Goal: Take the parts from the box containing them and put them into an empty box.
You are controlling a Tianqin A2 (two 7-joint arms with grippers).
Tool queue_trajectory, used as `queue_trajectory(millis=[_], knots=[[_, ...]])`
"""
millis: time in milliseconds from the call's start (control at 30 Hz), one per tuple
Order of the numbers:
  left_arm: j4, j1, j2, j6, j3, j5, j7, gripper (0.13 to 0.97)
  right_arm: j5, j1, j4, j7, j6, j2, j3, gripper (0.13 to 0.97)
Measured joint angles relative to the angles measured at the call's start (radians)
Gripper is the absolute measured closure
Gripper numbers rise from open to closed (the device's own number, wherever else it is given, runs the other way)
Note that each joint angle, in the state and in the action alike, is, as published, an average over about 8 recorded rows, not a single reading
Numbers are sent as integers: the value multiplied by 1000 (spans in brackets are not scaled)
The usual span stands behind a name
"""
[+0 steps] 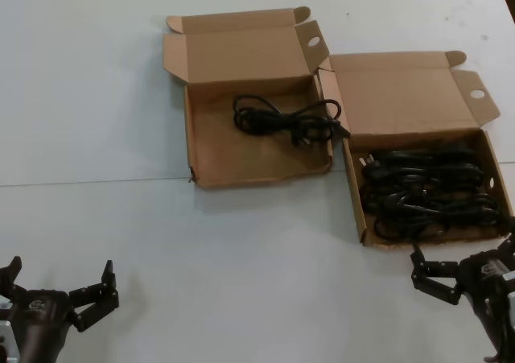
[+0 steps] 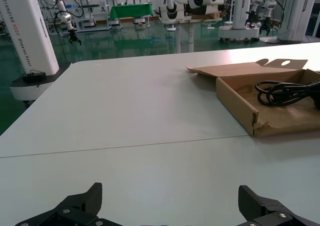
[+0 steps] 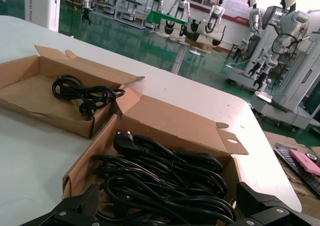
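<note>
The straight-walled box at the right, with a small round hole in its lid flap, holds a heap of black power cords. The box at the left holds one cord bundle. My right gripper is open and empty, just off the full box's near right corner; in the right wrist view it looks over the heap. My left gripper is open and empty, low at the near left, well away from both boxes, over bare table in its wrist view.
Both lids stand open toward the far side and the boxes touch at their inner corners. The white table has a seam across it at the left box's front wall. The left wrist view shows the left box's side wall and its cord.
</note>
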Motion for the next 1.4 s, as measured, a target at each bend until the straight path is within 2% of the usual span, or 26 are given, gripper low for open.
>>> queue_trajectory(millis=[1400], knots=[[0, 0, 0, 0, 0, 0, 0, 132, 0, 0, 0, 0, 0, 0, 0, 129]])
